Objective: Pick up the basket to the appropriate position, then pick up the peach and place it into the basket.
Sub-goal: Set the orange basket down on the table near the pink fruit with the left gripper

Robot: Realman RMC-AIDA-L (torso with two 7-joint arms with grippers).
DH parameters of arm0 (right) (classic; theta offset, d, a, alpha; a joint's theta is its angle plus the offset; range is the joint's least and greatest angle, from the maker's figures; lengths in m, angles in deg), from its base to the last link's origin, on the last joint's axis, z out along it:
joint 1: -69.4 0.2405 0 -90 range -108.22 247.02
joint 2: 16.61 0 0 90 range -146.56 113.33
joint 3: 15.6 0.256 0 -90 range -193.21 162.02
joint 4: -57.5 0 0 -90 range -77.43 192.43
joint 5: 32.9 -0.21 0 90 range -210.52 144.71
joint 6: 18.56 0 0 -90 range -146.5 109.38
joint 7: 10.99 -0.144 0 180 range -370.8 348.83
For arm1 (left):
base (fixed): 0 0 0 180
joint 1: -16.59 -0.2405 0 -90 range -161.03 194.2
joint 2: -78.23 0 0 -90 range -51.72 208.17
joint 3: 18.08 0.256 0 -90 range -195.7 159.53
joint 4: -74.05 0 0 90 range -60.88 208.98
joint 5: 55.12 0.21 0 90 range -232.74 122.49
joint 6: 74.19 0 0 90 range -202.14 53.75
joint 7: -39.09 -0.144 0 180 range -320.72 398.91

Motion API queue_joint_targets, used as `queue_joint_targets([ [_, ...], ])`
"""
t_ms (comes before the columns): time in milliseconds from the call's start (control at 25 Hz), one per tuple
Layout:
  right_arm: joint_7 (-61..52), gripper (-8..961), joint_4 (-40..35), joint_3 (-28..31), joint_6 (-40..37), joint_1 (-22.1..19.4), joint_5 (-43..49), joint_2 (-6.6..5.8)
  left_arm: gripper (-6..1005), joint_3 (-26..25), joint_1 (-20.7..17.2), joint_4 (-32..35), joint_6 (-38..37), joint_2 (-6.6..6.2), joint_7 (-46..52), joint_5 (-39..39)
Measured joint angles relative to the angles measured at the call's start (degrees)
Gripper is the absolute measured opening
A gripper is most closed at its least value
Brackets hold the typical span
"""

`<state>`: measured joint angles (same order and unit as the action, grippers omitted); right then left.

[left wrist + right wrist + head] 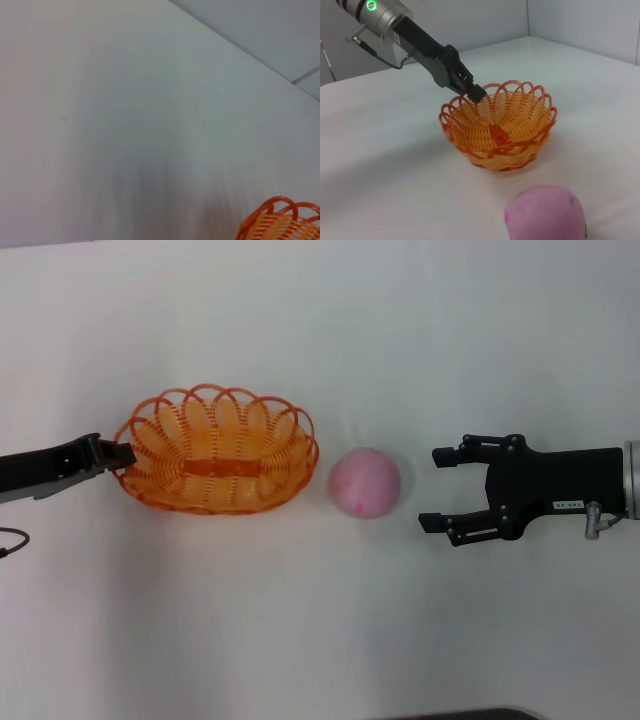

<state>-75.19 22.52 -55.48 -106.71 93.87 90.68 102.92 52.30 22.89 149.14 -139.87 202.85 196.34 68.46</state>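
Listing nearest first: my right gripper [437, 489], jaws spread wide and empty, level with the peach [365, 482] and near it. Peach: on the white table [320, 640], just beside the basket's right end. Basket [217, 450]: upright, its far left rim pinched by my left gripper [124, 453], fingers closed on the wire loops. Step in hand, by my reading: basket positioned, peach pickup due. Next move calls for opening the left jaws to release the basket.
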Motion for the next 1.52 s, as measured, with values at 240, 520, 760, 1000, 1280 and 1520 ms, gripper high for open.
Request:
queue_joint_targets([
  [240,-0.1,915,-0.1,0.0,0.0,0.0,0.0,0.00,44,0.2,-0.8,-0.1,1.0,0.00,0.1,-1.3],
  [520,0.1,915,-0.1,0.0,-0.1,0.0,0.0,0.00,45,1.1,-0.9,-0.7,1.7,0.00,0.1,-1.7],
  [760,0.2,915,0.0,0.0,0.0,0.0,0.0,0.00,45,1.8,-1.3,-0.7,2.9,0.00,-0.3,-1.8],
  [1000,0.0,915,0.0,0.0,-0.1,0.2,0.1,0.00,44,2.1,-1.4,-0.7,3.1,0.00,-0.3,-1.8],
  [1280,0.1,915,0.0,0.0,-0.1,0.2,0.1,0.00,56,2.4,-1.8,-1.4,3.8,0.00,-1.0,-2.7],
  [1520,0.0,915,-0.1,-0.1,-0.2,0.1,0.1,0.00,74,2.5,-2.4,-1.4,4.3,0.00,-1.4,-4.0],
])
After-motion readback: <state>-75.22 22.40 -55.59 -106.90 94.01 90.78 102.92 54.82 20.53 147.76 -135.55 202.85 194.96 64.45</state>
